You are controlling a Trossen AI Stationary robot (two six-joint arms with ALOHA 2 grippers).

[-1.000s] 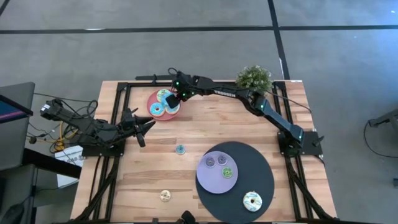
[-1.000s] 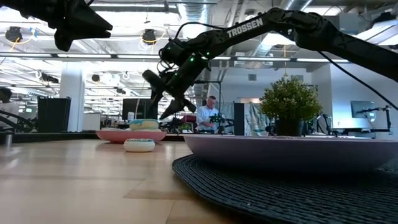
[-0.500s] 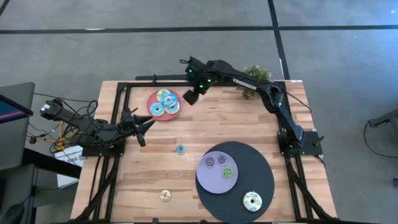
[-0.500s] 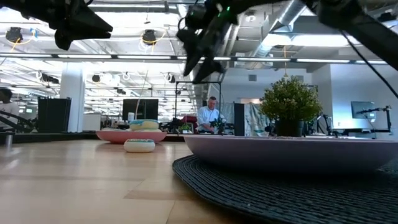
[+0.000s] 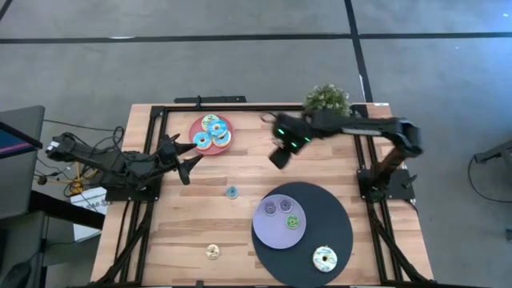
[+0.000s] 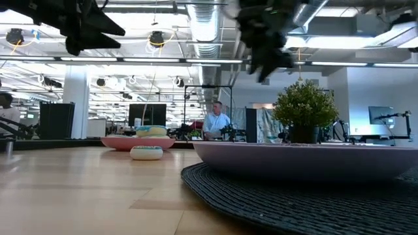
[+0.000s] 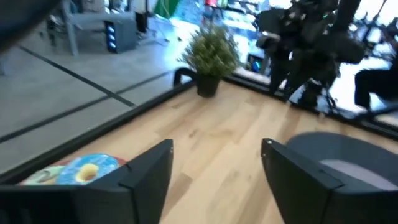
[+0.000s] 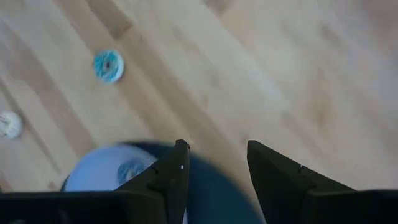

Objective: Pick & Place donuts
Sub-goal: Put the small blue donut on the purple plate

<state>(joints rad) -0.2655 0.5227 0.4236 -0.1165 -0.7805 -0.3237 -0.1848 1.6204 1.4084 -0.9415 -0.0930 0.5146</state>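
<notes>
Four donuts, three iced blue and one pale green, lie on the pink plate (image 5: 210, 134) at the far left; one of them (image 7: 87, 168) shows in the left wrist view. A teal donut (image 5: 231, 192) and a tan donut (image 5: 212, 252) lie on the bare wood. Three tiny donuts sit on the lavender plate (image 5: 268, 232), and a cream donut (image 5: 324, 258) lies on the dark mat (image 5: 336, 224). My left gripper (image 5: 192, 156) hovers open near the pink plate. My right gripper (image 5: 278, 158) hangs open and empty above the table's middle, pointing down.
A potted plant (image 5: 326, 100) stands at the far right corner. A black frame runs along the table's edges. Bare wood lies between the pink plate and the mat. A person (image 6: 214, 124) sits in the room beyond the table.
My right gripper has swung away from the pink plate, rising and travelling toward the table's right and near side, to above the table's middle. My left gripper's fingers have spread wider. The donuts have stayed where they were.
</notes>
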